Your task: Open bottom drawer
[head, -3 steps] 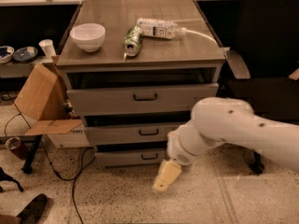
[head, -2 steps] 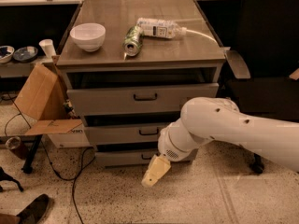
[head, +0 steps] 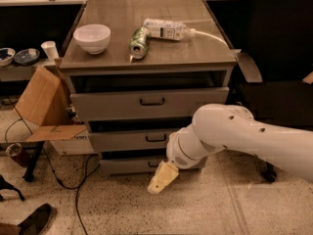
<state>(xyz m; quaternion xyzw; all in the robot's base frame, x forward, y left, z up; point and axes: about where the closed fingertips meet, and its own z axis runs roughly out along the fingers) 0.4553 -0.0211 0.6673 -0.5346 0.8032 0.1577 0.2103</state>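
The bottom drawer (head: 127,166) is the lowest, smallest grey front of the cabinet, just above the floor. Its black bar handle is mostly hidden behind my gripper. My gripper (head: 161,178), with cream-coloured fingers, hangs from the white arm (head: 234,136) right in front of the bottom drawer's middle, pointing down and left toward the floor. The mid-sized drawer (head: 132,140) and the tallest drawer (head: 146,103) stand above, each a little out from the cabinet.
On the cabinet top (head: 112,58) sit a white bowl (head: 92,37), a green can (head: 138,42) lying down and a plastic bottle (head: 166,29). A cardboard box (head: 41,106) stands at the left, cables on the floor. A black chair (head: 281,58) stands at the right.
The arm has shifted a little to the left and the gripper is still close to the bottom drawer's handle. The drawers have not moved.
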